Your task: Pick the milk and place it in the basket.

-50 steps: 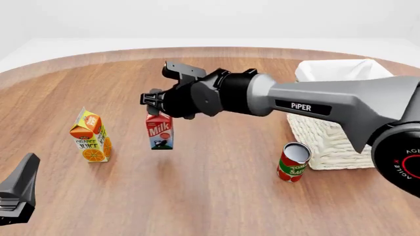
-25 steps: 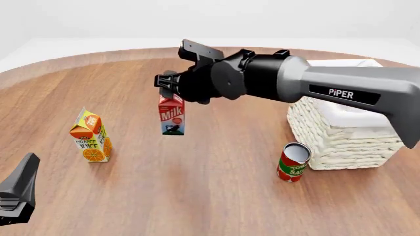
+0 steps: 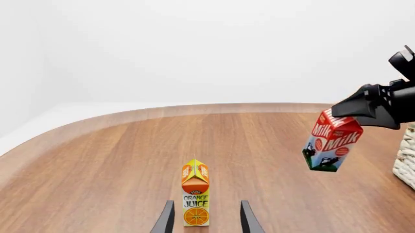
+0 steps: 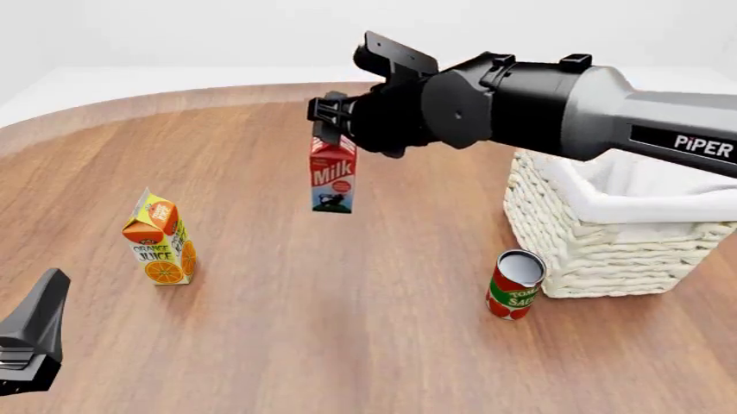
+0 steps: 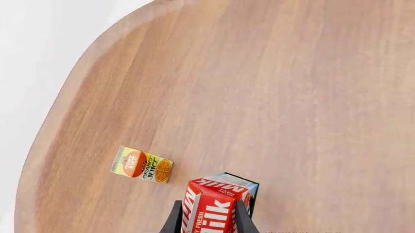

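red-topped gable milk carton [image 4: 333, 177]: hangs upper centre of frame, directly beneath black right gripper [image 4: 327, 122], pinched by its top ridge; cream wicker basket [image 4: 610, 226] at right.

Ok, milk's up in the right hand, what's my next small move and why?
Probably carry it sideways to the right, lifting it higher. The right hand is shut on the milk carton, which hangs clear above the table, left of the wicker basket. The carton's base looks about level with the basket's rim, so a slight lift before crossing may be wise.
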`<state>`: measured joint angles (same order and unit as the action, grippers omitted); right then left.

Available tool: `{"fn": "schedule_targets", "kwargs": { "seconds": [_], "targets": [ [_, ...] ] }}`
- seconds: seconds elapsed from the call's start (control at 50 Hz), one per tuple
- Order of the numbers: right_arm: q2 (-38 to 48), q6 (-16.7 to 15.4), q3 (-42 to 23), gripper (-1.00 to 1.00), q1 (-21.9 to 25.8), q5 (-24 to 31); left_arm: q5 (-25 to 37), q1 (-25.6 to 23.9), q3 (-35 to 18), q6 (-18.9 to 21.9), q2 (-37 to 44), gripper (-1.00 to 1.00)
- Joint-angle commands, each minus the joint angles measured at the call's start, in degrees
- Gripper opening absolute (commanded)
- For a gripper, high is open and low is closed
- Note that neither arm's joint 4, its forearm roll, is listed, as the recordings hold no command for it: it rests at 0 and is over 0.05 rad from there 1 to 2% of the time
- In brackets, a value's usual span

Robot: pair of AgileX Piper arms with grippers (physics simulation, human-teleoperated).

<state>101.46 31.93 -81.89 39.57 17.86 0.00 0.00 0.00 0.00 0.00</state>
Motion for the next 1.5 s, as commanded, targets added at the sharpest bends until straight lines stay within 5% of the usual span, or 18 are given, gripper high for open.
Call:
{"fn": "schedule_targets", "kwargs": {
  "seconds": [0.02,1.5],
  "targets": [
    [-3.8,0.0,0.7,-1.00,-1.6,0.1,0.0,0.0,0.0,0.0,0.0,1.00],
    [-20.9,-3.8,6.0,-1.00,-14.2,4.5,0.0,0.0,0.0,0.0,0.0,1.00]
  ]
}}
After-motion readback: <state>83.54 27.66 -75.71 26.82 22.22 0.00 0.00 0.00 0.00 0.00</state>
